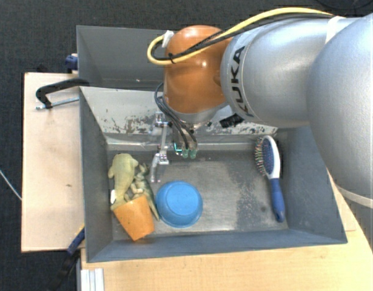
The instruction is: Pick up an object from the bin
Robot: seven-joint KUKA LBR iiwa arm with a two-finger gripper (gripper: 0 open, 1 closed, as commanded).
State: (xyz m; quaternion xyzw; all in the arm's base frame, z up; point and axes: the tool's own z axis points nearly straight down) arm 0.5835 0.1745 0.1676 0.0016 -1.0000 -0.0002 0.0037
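- Far left: pale yellow-green soft toy [122, 173] lying along the left wall of the bin [235, 187], lower end resting against the orange cup [135, 218] tipped over in the front-left corner. Likely trouble here: a limp body folding or slipping out of a pinch, or pulling the cup along with it, given the contact between the two.
- Just right of the toy: gripper [174, 155] hanging near the back wall, fingers [158, 161] spread apart, nothing between them. Left fingertip close beside the toy's edge, so a real chance of coming down on top of the toy rather than astride it, then closing on air.
- Toward the front from the gripper: round blue bowl [179, 204], mouth down, just beside the cup. Toy and bowl the nearest candidates, neither centred under the spread. Risk of a fingertip striking the bowl's base and pushing it forward, or of a pinch across the rounded sides tilting and dropping on the lift.
- Behind the gripper: back wall very near the wrist; possible scrape with any drift that way.
- Far right: blue-handled brush [270, 171] lying lengthwise by the right wall, well apart from the gripper. Little chance of interference; if chosen, probably an unbalanced swing from a grasp off the middle.
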